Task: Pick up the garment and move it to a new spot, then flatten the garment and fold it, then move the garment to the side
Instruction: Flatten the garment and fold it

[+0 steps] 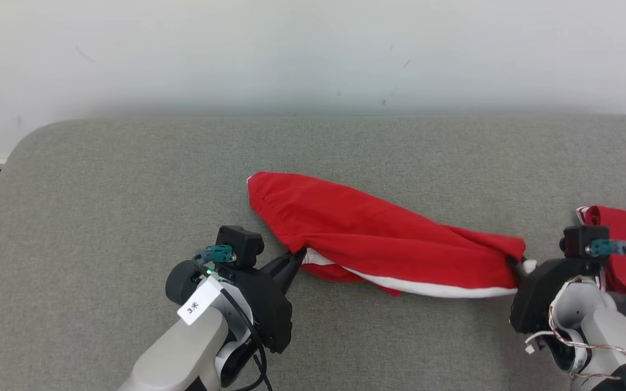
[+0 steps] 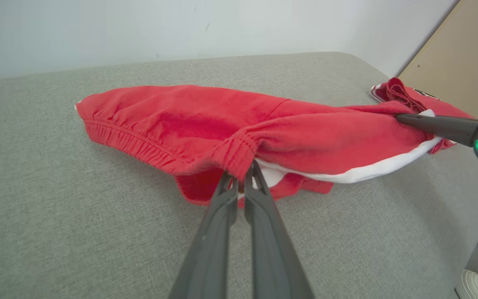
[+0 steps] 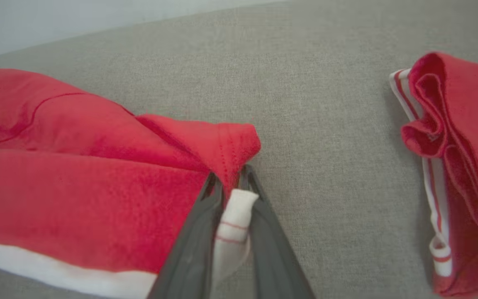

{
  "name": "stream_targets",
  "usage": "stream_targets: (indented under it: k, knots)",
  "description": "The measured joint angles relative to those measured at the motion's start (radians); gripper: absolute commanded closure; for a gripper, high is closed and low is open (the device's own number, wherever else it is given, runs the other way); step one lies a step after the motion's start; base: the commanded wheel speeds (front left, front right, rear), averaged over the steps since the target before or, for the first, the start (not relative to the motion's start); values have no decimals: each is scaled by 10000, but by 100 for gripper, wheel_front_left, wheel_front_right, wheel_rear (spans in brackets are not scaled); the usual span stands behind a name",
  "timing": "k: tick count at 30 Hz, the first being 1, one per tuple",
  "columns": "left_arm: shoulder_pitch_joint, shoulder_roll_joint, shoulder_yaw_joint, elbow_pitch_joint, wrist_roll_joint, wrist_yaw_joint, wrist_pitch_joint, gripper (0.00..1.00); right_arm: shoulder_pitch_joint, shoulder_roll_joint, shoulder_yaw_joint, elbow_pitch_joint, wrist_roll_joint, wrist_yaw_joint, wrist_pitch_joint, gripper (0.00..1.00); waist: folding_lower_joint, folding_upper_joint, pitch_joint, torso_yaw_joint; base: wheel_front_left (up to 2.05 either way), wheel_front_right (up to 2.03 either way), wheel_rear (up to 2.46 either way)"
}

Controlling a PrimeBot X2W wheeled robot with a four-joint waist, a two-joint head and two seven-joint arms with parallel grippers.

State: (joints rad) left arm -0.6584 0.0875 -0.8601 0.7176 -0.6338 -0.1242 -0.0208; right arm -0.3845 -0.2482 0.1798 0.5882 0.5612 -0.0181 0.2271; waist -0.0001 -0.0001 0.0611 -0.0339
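- Left gripper (image 2: 239, 177): fingers clamped on the elastic waistband of the red garment (image 1: 378, 233), holding that end up above the grey padded surface (image 1: 101, 179).
- Right gripper (image 3: 230, 179): fingers straddle the white-trimmed hem at the opposite end. Cloth lies between them, but whether they press it cannot be told.
- Garment: drawn out between the two grippers at mid-surface, apparently to pull it flat for folding; it is bunched, not yet flat.
- Second red piece (image 3: 463, 158): folded, lying apart at the right.

Head camera high, facing down over grey surface (image 1: 128, 190); wrist cameras low, close, sharing red garment (image 2: 181, 116).
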Motion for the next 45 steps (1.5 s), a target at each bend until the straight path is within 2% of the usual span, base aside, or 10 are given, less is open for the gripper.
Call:
stream_targets:
  k: [1, 2, 13, 20, 24, 37, 40, 43, 44, 45]
  knots:
    - [-1, -2, -33, 8, 0, 0, 29, 100, 71, -13, 71, 38, -6, 0, 107, 13, 0, 0, 6, -10, 0, 0, 0]
    - [-1, -10, -61, 17, 0, 0, 31, 100, 111, -23, 157, 109, -35, 2, 238, 0, 0, 0, 9, -19, 0, 0, 0]
    - [-19, -65, -265, 94, -61, -4, 73, 100, 424, -485, 800, -155, -671, -188, 1344, 0, 0, 0, -83, -60, 0, 0, 0]
    - [-54, -94, -385, 46, -109, -6, 82, 100, 1425, -782, 1012, -913, -846, -359, 1977, 0, 0, 0, 0, 13, 0, 0, 0]
    - [-53, 61, -349, 48, -199, -6, 69, 100, 1507, -792, 1014, -1457, -865, -443, 2217, 0, 1, 0, 33, -80, 0, 0, 0]
    - [-258, 13, -594, -36, -320, -6, 71, 100, 2170, -1045, 922, -2533, -876, -796, 3143, 0, 1, 1, 208, -141, 0, 0, 0]
    - [-258, 40, -594, -35, -360, -6, 69, 100, 2191, -1068, 867, -2715, -882, -802, 3225, 8, 1, 1, 223, -140, 0, 0, 0]
    - [-259, 59, -608, -33, -376, -6, 69, 100, 2223, -1085, 802, -2951, -890, -878, 3371, 61, 1, 1, 240, -151, 0, 0, 0]
    - [-261, 59, -623, -35, -383, -6, 69, 100, 2226, -1081, 788, -3028, -892, -886, 3396, 71, 1, 0, 246, -154, 0, 0, 0]
    - [-261, 58, -635, -35, -405, -6, 67, 100, 2226, -1081, 792, -3072, -895, -886, 3494, 74, 1, 1, 252, -156, 0, 0, 0]
